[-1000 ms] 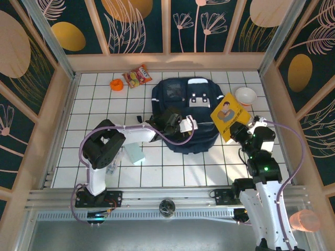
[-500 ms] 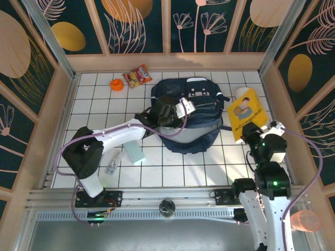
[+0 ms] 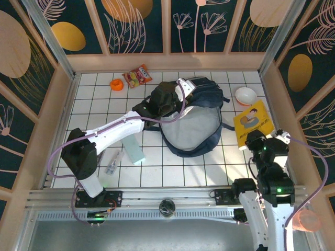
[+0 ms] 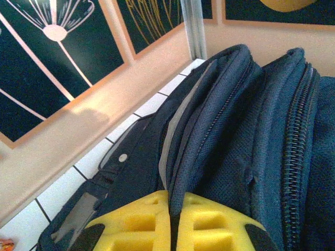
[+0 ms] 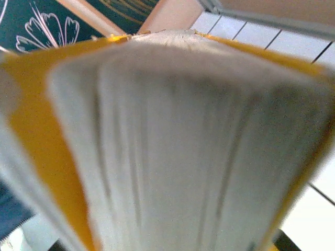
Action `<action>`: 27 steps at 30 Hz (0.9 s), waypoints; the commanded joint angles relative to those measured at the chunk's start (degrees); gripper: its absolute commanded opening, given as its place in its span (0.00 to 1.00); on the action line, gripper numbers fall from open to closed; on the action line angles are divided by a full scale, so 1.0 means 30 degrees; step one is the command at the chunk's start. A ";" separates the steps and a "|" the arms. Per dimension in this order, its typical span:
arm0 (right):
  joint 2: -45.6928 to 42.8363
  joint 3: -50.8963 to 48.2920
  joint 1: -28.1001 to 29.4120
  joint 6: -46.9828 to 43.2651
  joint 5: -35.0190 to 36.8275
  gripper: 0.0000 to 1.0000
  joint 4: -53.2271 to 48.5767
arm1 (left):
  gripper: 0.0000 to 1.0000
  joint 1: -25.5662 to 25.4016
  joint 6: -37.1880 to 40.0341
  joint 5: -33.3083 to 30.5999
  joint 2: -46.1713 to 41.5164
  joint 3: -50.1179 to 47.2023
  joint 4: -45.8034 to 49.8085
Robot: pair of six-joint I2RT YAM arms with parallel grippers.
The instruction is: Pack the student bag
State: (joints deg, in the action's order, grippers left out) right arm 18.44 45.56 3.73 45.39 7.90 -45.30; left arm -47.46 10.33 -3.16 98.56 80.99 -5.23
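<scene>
1. White tiles cover the desk (image 3: 94,104), which is walled by dark panels with flower drawings. Up and to the left of the student bag (image 3: 196,128) lie an orange thing (image 3: 116,84) and a snack packet (image 3: 137,76). Down and to its left lie a teal block (image 3: 135,152) and a small clear bottle (image 3: 112,163).
2. At the bag's upper left rim, the left end effector (image 3: 179,98) is clenched on a fold of navy fabric. Its wrist view shows the yellow pads (image 4: 209,230) pinching a seam beside the zippers.
3. The bag lies mid-desk, mouth held open, grey lining showing. It looks soft and floppy and will likely sag wherever it is unsupported. A seamed rim or strap should give surer hold than a flat panel.
4. Up and to the right of the bag sits a white bowl (image 3: 245,95). Just right of the bag, the right end effector (image 3: 255,137) grasps a yellow book (image 3: 252,120) by its near edge. It appears stiff.
5. The book's cover carries a drawn figure and writing too small to read. The packet's print is likewise illegible, and no brand is readable on the bag.
</scene>
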 commanded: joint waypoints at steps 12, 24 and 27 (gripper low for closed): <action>0.2053 -0.5475 0.0301 0.4584 -1.1116 0.00 1.2738 | 0.00 0.0076 -0.1917 -0.0181 -0.0242 0.2290 -0.2320; 0.8973 -0.7861 0.7742 0.8402 -0.2680 0.00 2.3900 | 0.00 0.0082 -0.2161 0.0260 0.0488 0.2782 -0.2298; 1.1531 -0.7512 0.8898 0.9218 -0.0338 0.00 2.6087 | 0.00 0.0087 -0.2270 0.0468 0.0452 0.2811 -0.2378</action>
State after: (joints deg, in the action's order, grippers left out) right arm 49.69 21.19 28.38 69.23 -3.88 16.19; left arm -47.31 5.28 -3.09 101.32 85.23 -3.90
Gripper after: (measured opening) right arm 0.174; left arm 0.051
